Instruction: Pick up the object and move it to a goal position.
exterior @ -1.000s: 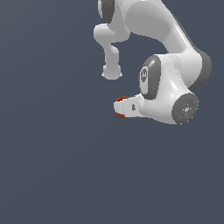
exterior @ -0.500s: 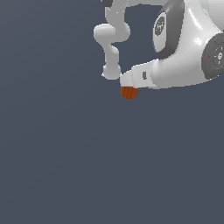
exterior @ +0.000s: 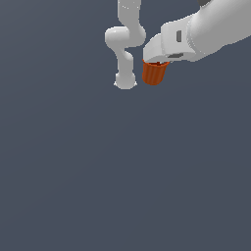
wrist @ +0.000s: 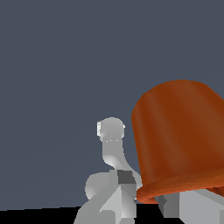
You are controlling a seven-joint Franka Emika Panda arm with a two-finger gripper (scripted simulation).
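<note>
One white gripper (exterior: 158, 58) is clamped on the ribbed orange-red cup (exterior: 154, 73), which hangs from it clear of the ground. Beyond the cup, the arm's base (exterior: 125, 81) stands on a plain slate-grey floor (exterior: 98, 176) that fills the scene.

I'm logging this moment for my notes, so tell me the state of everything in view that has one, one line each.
orange-red cup: held at its rim end, hanging below the gripper, clear of the floor, slightly tilted, undamaged.
gripper: shut on the cup, fingers mostly hidden behind the white hand.
robot arm: bent, base column standing on the grey floor at the exterior view's left of the cup.
</note>
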